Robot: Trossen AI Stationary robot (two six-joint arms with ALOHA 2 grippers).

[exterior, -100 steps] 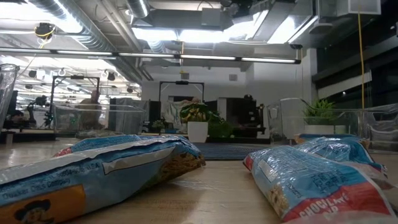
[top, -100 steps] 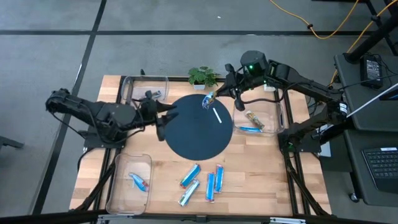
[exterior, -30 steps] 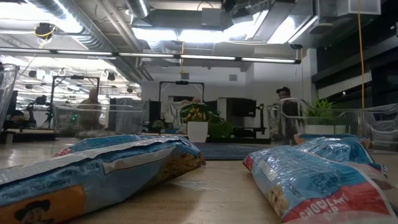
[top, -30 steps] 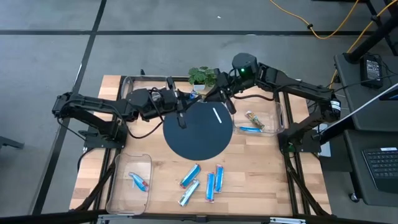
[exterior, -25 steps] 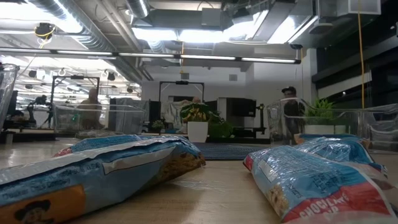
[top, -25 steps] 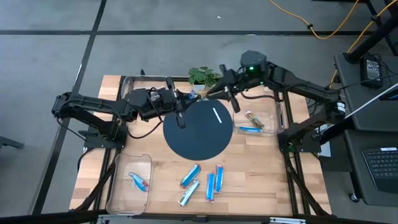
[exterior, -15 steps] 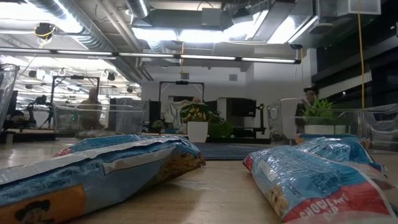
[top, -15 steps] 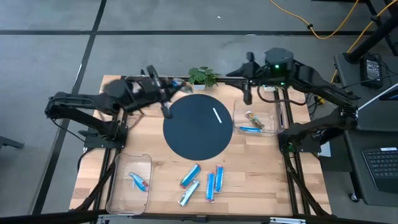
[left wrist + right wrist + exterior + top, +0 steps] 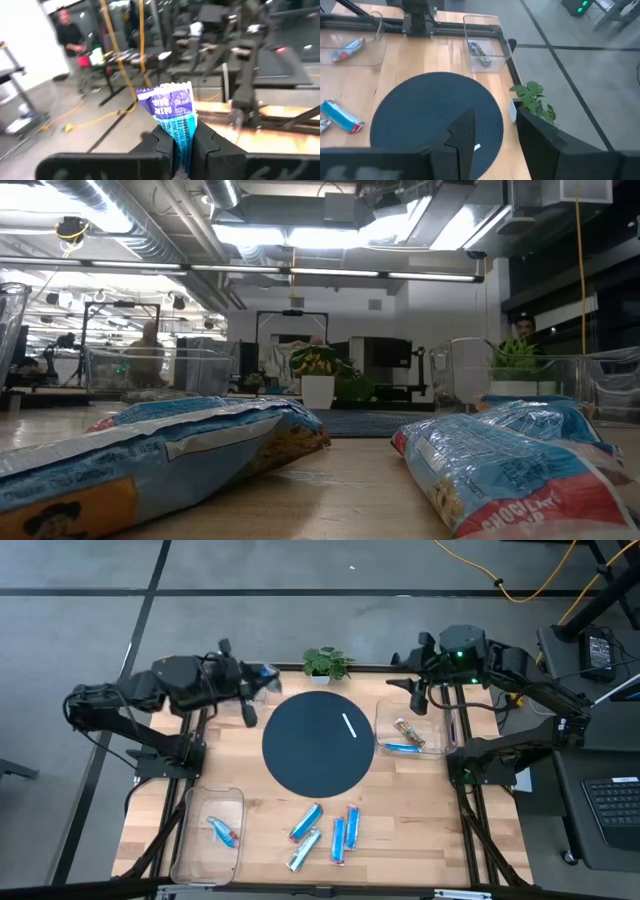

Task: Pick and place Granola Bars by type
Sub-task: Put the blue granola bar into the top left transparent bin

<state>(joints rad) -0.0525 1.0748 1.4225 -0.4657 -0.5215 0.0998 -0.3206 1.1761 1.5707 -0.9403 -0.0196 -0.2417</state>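
Left gripper (image 9: 181,142) was clamped on your blue granola bar (image 9: 172,112) at its lower end; light, crinkly, slippery foil, so hold mid-body

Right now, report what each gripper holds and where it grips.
The left gripper pinches a blue granola bar by one end, the rest sticking out. The right gripper is open and holds nothing.

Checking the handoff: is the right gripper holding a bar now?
No. In its wrist view the right gripper stands open with nothing between its fingers, only the dark round mat below.
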